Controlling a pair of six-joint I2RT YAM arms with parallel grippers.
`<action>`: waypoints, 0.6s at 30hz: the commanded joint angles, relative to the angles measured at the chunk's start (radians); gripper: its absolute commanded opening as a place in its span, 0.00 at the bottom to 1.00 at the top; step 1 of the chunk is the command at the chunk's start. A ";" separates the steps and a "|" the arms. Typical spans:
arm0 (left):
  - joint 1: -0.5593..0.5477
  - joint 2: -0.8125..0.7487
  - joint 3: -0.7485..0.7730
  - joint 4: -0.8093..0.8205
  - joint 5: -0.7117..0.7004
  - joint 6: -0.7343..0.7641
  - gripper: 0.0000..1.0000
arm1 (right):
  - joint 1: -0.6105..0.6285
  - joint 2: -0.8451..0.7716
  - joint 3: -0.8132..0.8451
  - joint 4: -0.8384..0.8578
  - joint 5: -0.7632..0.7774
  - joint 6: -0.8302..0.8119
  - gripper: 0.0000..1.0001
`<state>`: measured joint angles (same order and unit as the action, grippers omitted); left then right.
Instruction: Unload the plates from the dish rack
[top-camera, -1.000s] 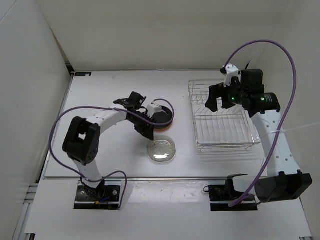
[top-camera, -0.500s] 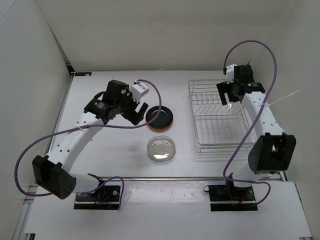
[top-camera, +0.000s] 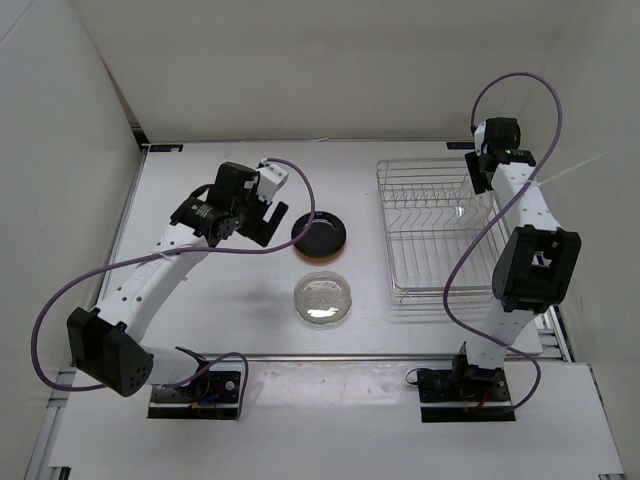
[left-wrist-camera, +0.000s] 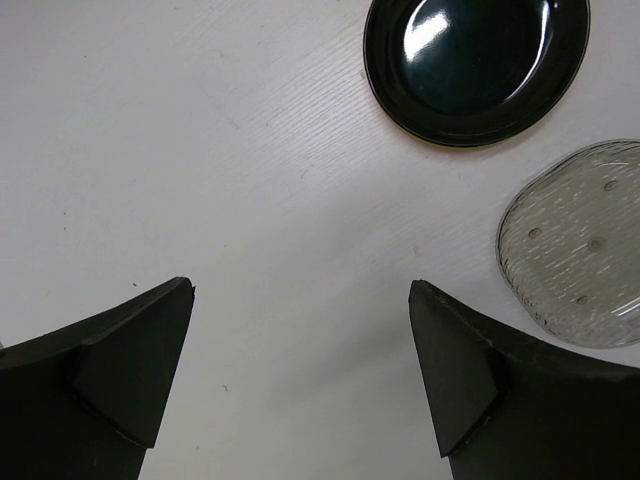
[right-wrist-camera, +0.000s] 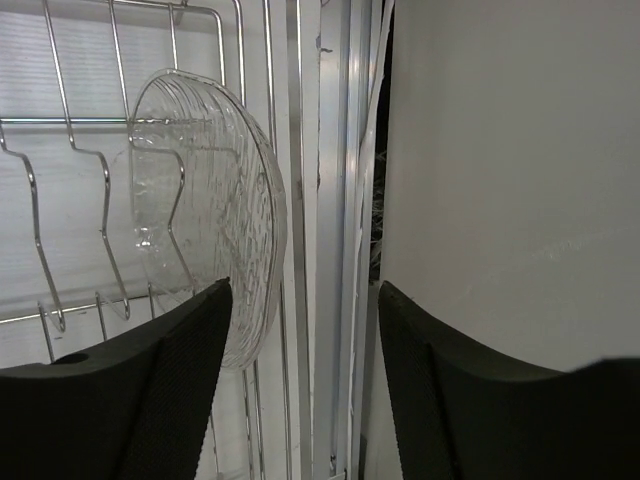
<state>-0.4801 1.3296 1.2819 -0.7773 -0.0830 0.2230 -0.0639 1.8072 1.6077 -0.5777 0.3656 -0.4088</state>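
Left arm (top-camera: 150, 275): shoulder swung out left, elbow low near the base, forearm running up and right across the middle-left. Left gripper (top-camera: 266, 216) points down, jaws at full spread and empty. Wrist view shows both fingers (left-wrist-camera: 110, 390) wide apart at the frame's bottom corners.

Right arm (top-camera: 535, 230): stretched nearly straight away from its base toward the far right corner, elbow about halfway. Right gripper (top-camera: 481, 172) angled down at the far end, tips hard to make out from above. Wrist view: fingers (right-wrist-camera: 140, 400) apart with a clear gap, narrower than the left's, gripping nothing.
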 joint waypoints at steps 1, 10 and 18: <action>-0.003 -0.023 0.013 0.018 -0.035 -0.011 1.00 | -0.004 0.004 0.020 0.047 0.010 0.017 0.62; -0.003 -0.012 0.013 0.018 -0.026 -0.011 1.00 | -0.013 0.014 -0.032 0.056 -0.010 0.027 0.51; 0.015 -0.012 0.013 0.018 -0.008 -0.011 1.00 | -0.013 0.034 -0.054 0.056 -0.019 0.036 0.44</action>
<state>-0.4744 1.3315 1.2819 -0.7773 -0.0967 0.2199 -0.0719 1.8351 1.5547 -0.5560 0.3550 -0.3901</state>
